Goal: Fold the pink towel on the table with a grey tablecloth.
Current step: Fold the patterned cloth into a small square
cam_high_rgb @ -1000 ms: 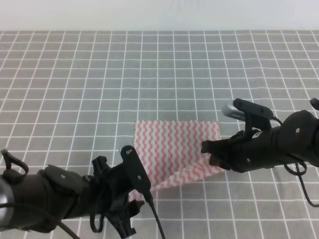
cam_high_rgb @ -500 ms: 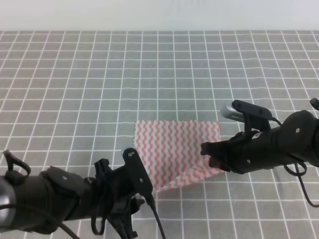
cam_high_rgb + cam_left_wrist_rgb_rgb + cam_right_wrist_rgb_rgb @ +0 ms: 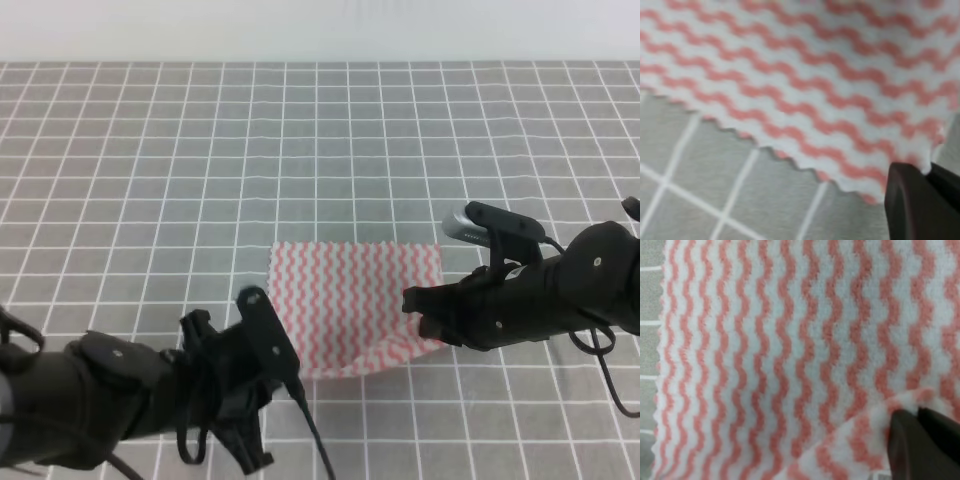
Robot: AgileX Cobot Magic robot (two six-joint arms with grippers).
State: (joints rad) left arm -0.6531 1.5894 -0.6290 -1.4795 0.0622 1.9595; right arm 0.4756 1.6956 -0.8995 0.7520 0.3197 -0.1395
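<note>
Up close, both wrist views show dark fingers pinching corners of the pink-and-white wavy-striped towel, unclear from above. It lies toward the near edge of the grey grid-lined tablecloth, stripes running near-to-far. Left gripper and right gripper reach inward, low.

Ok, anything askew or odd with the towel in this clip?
Nothing damaged. The pink towel is mid-fold: its near edge curls up off the grey tablecloth, pinched by the left gripper and right gripper at the near corners, so that edge runs slanted.
</note>
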